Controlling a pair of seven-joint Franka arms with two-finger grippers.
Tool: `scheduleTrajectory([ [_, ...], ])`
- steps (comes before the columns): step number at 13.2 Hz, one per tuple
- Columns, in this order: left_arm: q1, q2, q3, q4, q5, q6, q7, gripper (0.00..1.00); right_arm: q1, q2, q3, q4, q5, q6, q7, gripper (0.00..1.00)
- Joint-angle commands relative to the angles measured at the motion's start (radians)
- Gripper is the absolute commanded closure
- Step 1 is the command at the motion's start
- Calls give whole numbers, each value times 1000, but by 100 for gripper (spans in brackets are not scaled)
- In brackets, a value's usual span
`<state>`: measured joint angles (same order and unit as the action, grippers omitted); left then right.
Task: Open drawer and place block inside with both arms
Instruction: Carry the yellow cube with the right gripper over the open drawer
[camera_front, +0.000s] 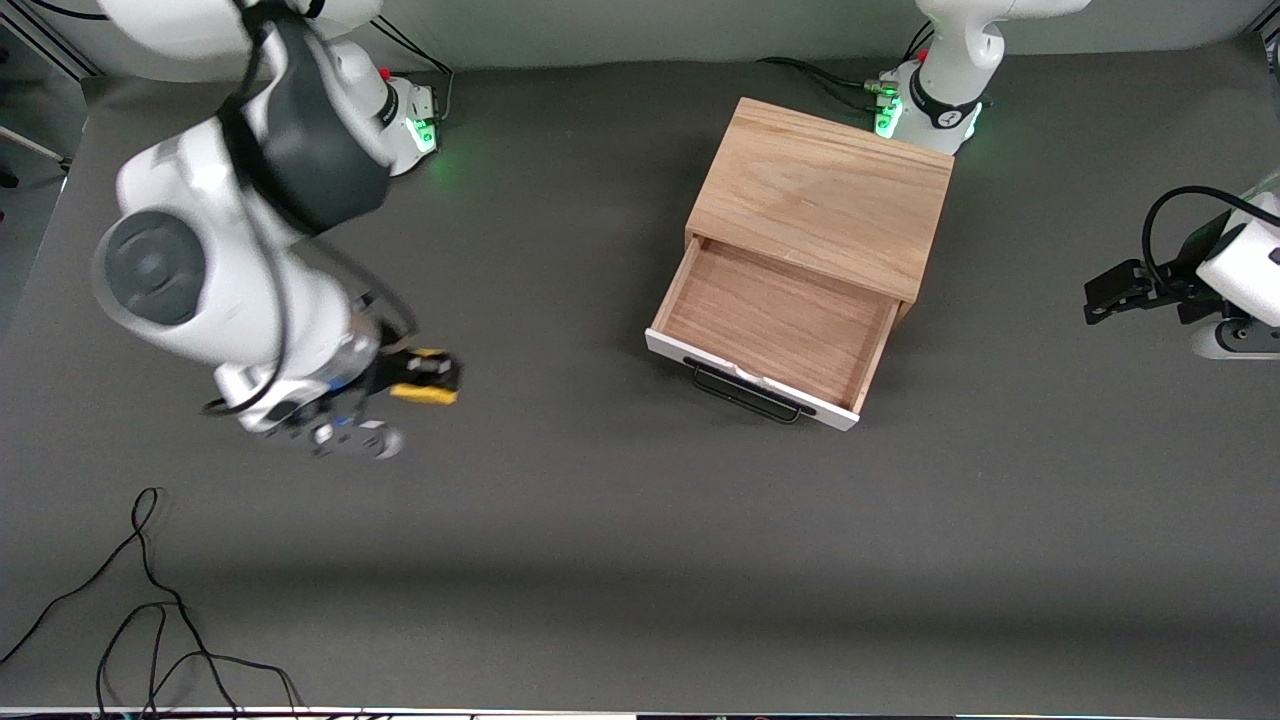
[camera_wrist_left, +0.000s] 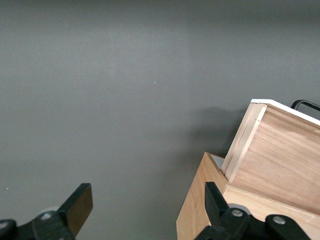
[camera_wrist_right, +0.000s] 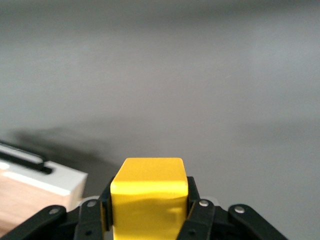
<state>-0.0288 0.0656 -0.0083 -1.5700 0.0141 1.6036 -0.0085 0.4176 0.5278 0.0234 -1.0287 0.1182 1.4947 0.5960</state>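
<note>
Dark grey matting covers the table (camera_front: 600, 560) across nearly the whole front view, with pale wall along the top edge. At middle left of that view the right gripper (camera_front: 425, 378) hangs over bare mat, its black fingers (camera_wrist_right: 200, 215) clamped on the two sides of the block (camera_front: 428, 392), whose yellow top and front face fill the bottom centre of the right wrist view. Outward from that claw, the right arm (camera_front: 210, 270) rises to a large bent white and dark joint in the upper left of the frame and runs back to its green-lit base at the top. At the right edge of the front view the left gripper (camera_front: 1112, 297) points almost straight down, high over the mat, with its fingers (camera_wrist_left: 77, 205) spread wide and nothing between them; the left arm (camera_front: 1245, 270) leaves the frame there. Between the two claws, in the centre right of the frame, stands the oak cabinet (camera_front: 825, 195), and the drawer (camera_front: 775, 320) is pulled out toward the camera, its wood interior bare, its white front and black handle (camera_front: 745, 392) lowest. Loose black cables (camera_front: 150, 620) lie at lower left.
</note>
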Motion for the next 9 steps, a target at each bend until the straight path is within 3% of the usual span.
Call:
scheduleTrajectory([
  [1,12,-30,-6,-24,-6,-1,28,0,15,52,137,85,12,42,222,100],
  [4,12,-30,-9,-24,-5,-2,27,0,48,98,262,87,5,209,414,100],
  [6,12,-30,-9,-25,-5,-2,27,0,120,132,259,84,-5,295,484,100],
  [9,10,-30,-9,-25,-5,-4,27,0,229,214,259,84,-124,378,562,100],
])
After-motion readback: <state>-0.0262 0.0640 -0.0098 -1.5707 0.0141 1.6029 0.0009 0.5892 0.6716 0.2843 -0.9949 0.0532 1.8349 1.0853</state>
